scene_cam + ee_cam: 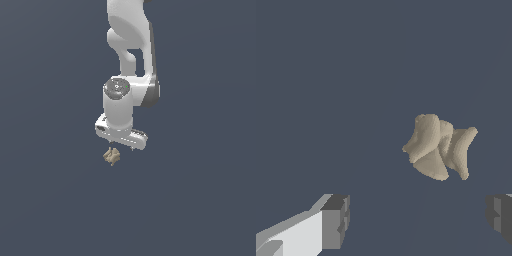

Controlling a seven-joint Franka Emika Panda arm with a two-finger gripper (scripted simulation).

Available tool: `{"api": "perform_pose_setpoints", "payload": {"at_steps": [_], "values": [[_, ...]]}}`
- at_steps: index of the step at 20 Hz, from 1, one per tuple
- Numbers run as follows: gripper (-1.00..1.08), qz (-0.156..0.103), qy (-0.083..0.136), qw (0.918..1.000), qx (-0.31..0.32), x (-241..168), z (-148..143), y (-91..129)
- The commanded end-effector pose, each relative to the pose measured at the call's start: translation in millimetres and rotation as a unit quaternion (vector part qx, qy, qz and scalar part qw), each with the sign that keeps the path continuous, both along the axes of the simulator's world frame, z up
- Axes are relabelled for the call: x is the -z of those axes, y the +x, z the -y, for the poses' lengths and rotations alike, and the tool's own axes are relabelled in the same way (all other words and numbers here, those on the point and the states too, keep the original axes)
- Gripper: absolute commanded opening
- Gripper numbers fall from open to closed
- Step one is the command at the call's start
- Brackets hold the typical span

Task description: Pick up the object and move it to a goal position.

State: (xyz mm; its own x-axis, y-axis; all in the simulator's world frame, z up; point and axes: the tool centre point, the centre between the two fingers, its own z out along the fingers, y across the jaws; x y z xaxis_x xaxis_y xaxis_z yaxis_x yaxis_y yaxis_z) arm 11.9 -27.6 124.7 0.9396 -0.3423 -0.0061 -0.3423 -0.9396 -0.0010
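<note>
Above the dark surface (pixel 200 200), white arm pointed down, its fingers (pixel 336 220) spread wide and holding nothing, tan lumpy object (pixel 111 156) lay just below at seven o'clock of the gripper (pixel 120 146), apart from both fingers.

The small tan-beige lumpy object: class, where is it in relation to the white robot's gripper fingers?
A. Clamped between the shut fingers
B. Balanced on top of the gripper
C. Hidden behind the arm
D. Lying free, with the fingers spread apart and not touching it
D: in the wrist view the small tan-beige lumpy object lies clear of both grey fingertips, which stand wide apart on the gripper.
</note>
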Motion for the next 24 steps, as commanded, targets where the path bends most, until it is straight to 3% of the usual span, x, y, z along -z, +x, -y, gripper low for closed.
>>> {"api": "perform_pose_setpoints", "payload": {"at_steps": [1,11,24], "values": [[1.0,0.001,0.0,0.999,0.044,9,13,3],[1.0,0.002,-0.002,0.9893,0.146,32,44,7],[1.0,0.002,-0.002,0.9876,0.157,53,47,7]]}}
